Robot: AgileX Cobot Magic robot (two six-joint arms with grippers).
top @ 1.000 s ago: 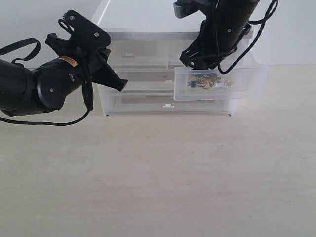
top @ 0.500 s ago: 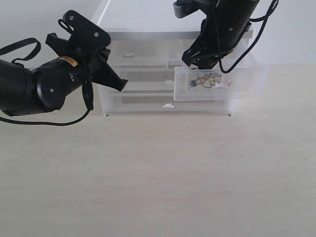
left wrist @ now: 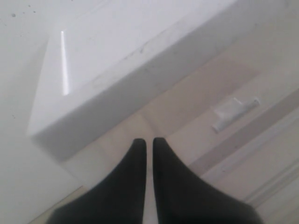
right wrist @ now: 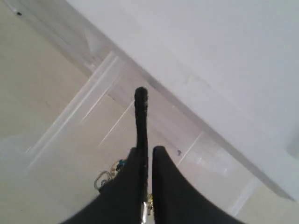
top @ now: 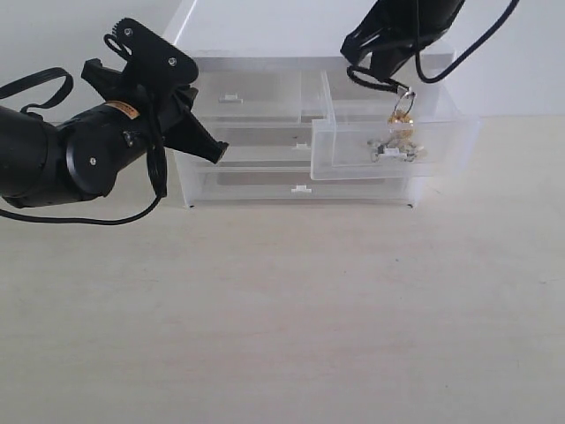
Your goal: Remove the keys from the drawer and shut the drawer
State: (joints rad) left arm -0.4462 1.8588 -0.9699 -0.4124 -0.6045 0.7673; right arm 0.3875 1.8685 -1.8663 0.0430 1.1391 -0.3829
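Now: keys on the cord, half out of the drawer

Exterior view: my right fingers point(top: 386, 69) sit above the open drawer point(top: 353, 166), the right-hand clear one pulled out of the white cabinet point(top: 256, 132). The keys point(top: 402, 113) hang below them in a limp string. One silver ring is in the air above the drawer's rim, and the lowest charms lie on the drawer floor. My left fingers point(top: 210, 148) hover off the cabinet's left front, above the desk point(top: 282, 318).

Left wrist view: the left fingers point(left wrist: 145, 141) are drawn almost together, with only a slit between them and nothing in it. Beyond them I see the cabinet and a small white tab handle point(left wrist: 235, 112). I cannot tell which drawer it belongs to.

Right wrist view: the right fingers point(right wrist: 148, 151) are pinched tight on the black cord loop point(right wrist: 141, 100), which pokes out past the tips. Rings and charms dangle beneath.

I judge the bunch light and floppy, likely to swing. The hard rings would slip, so the soft cord is the right hold. A trailing charm could snag the drawer's front wall, so I would lift straight until the last one clears. The drawer looks light and should slide with a gentle push on its front, though the cabinet may scoot.
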